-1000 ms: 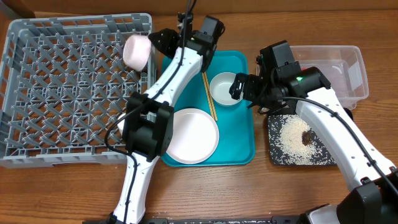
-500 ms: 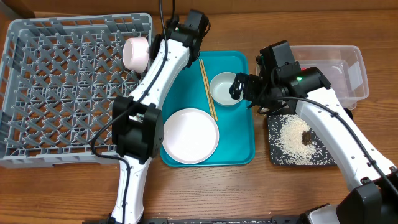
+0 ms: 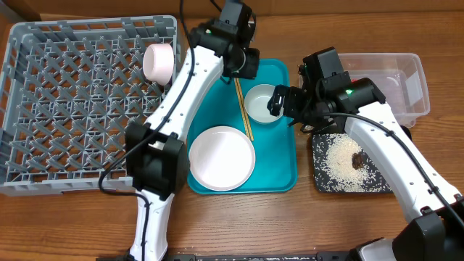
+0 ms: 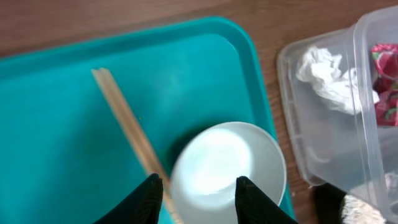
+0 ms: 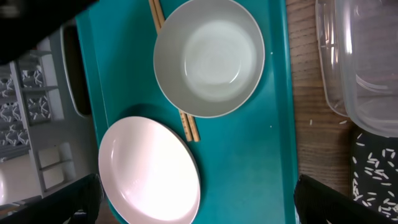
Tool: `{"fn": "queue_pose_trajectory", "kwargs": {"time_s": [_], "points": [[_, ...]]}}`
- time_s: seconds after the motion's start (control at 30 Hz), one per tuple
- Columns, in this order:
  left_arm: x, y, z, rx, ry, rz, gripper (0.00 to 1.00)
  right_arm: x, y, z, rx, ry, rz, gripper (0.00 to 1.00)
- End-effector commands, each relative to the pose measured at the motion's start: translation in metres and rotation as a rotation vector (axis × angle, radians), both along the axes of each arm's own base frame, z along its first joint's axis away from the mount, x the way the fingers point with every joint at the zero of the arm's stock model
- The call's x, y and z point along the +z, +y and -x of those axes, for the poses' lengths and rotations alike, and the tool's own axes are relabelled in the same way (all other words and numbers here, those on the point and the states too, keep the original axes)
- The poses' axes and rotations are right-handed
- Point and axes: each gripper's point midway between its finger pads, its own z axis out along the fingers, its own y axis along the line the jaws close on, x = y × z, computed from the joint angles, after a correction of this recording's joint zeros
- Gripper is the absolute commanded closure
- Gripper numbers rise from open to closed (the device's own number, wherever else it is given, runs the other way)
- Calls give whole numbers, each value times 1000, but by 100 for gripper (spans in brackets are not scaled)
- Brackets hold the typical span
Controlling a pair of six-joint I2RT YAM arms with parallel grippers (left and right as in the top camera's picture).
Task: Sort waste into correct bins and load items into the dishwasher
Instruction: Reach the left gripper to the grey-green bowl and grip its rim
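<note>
Bowl (image 4: 224, 165) below left fingers (image 4: 148, 200), seemingly apart.

The left arm (image 3: 190, 87) is built of smooth white shells joined by chunky black joint housings, the largest of them a black block (image 3: 156, 156) low on the arm. A thin black cable (image 3: 112, 168) loops out beside that block, and more black cables rise from the arm's far end. The right arm (image 3: 391, 156) has the same white shells and black housings. A black cord (image 3: 366, 116) runs along its shell, and a small green light (image 3: 349, 92) sits near the wrist. The left tool (image 4: 199, 198) has two black fingers with rounded tips. The right tool (image 5: 199, 202) also has black fingers, blurred in its wrist view.
</note>
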Motion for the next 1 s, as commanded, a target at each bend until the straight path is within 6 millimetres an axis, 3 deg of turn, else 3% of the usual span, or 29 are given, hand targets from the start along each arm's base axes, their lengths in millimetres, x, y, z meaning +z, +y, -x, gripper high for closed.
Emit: {"fn": "queue_pose_trajectory", "kwargs": {"time_s": [0.0,0.17,0.27,0.37,0.53,0.67,0.77,0.83,0.97], "points": [[-47,-26,17,-31,130,37,59,16,2,-5,-1,-46,-8,0],[-81,-33,19,-42,169,11,62,16,2,-5,-1,-46,-8,0],[-88,-32,19,-40,180,3,69,16,2,-5,-1,-46,-8,0],[-87,-31,17,-35,169,-3,71,16,2,-5,-1,-46,-8,0],[-51,-39,16,-102,128,30,79,16,2,-5,-1,-46,-8,0],[-16,-24,8,-104,45,-51,67,16,2,-5,-1,-46,-8,0],[-3,-17,4,-122,-1,-100,54,16,2,-5,-1,-46,-8,0],[-4,-16,3,-146,-10,-115,53,16,2,-5,-1,-46,-8,0],[-29,-5,1,-145,5,-192,52,16,2,-5,-1,-46,-8,0]]}}
